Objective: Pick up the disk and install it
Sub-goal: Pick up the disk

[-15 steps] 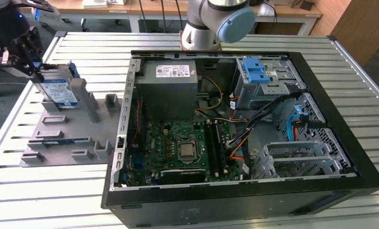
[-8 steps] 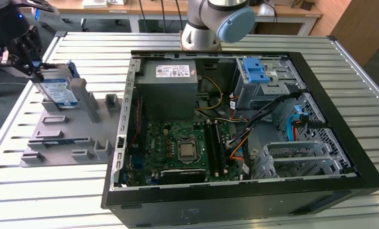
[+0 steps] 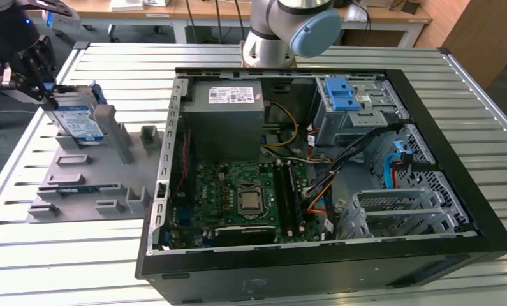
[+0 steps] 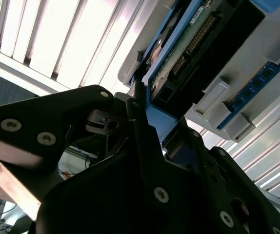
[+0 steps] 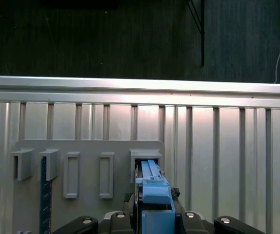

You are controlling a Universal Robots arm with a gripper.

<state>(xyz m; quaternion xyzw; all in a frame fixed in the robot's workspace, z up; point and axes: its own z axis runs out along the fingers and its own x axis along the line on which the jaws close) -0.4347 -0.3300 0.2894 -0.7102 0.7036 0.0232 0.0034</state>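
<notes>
The table carries the open computer case and a grey slotted holder, which stands the disk on edge for access; the gripper is clenched on its blue frame

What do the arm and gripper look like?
The arm is dark grey, almost black. The gripper is black and angular, with silver screw heads showing in both wrist views.
</notes>
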